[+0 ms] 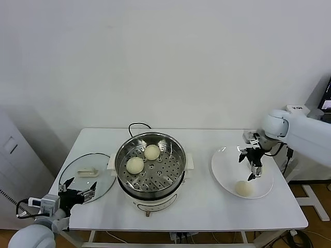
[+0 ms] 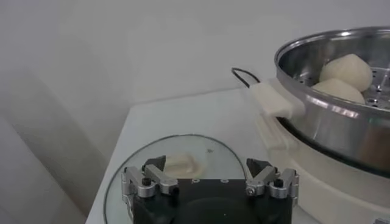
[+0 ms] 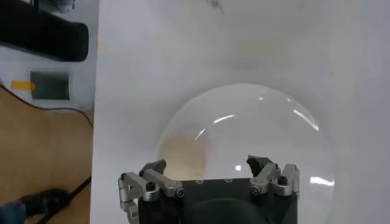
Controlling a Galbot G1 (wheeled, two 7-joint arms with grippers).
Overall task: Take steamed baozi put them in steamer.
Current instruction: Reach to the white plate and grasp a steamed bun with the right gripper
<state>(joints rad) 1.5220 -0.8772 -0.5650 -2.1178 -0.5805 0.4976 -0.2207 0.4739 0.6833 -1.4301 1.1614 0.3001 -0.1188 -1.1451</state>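
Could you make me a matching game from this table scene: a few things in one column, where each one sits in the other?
Things:
1. glass lid
2. steamer
3. white plate
4. right gripper

Places:
A. in the middle of the table, with two baozi inside
B. hovering open over the plate
C. flat on the table at the robot's left, by the open left gripper
D. on the robot's right, holding one baozi

Pairs: 1-C, 2-A, 3-D, 4-B

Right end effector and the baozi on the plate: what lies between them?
Nothing: in the head view the open right end effector hangs above the baozi, with only bare white plate showing.
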